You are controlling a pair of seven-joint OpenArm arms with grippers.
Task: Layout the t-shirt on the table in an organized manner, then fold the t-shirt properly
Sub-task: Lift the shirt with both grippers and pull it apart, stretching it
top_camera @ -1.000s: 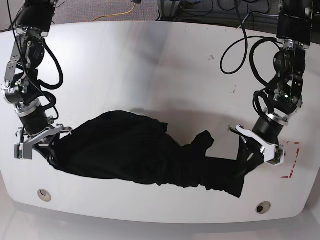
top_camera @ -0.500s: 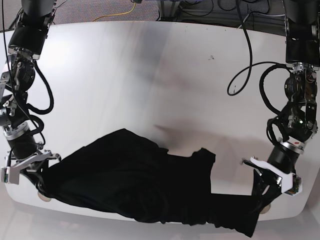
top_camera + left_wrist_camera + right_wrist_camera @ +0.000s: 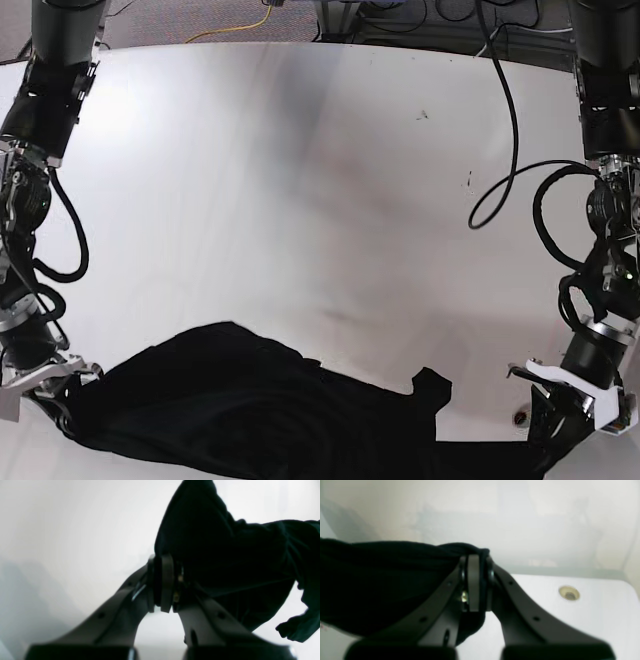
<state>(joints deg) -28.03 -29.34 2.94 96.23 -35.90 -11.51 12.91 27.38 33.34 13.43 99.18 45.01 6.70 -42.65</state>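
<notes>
1. The t-shirt (image 3: 250, 400) is stretched as a long, wrinkled black band along the near edge of the table (image 3: 300, 180), its long axis running side to side between the two arms. Part of its lower edge runs out of the base view, so I cannot tell whether it hangs past the table edge.

2. The right gripper (image 3: 476, 580) has its fingers pressed together on a bunched fold at one end of the shirt. From those fingers the cloth runs off sideways toward the other arm, with a round hole (image 3: 568, 593) in the tabletop on the opposite side.

3. The left gripper (image 3: 163, 585) is likewise clamped on the shirt's other end. The cloth spreads away from its fingers up and across, with a loose flap (image 3: 295, 630) dangling free.

4. Each arm holds its own end, so neither is nearer to the whole. In my judgement, the coming move turns on this side-to-side line: carrying both ends together toward the far side of the table would lay the shirt out flat.
</notes>
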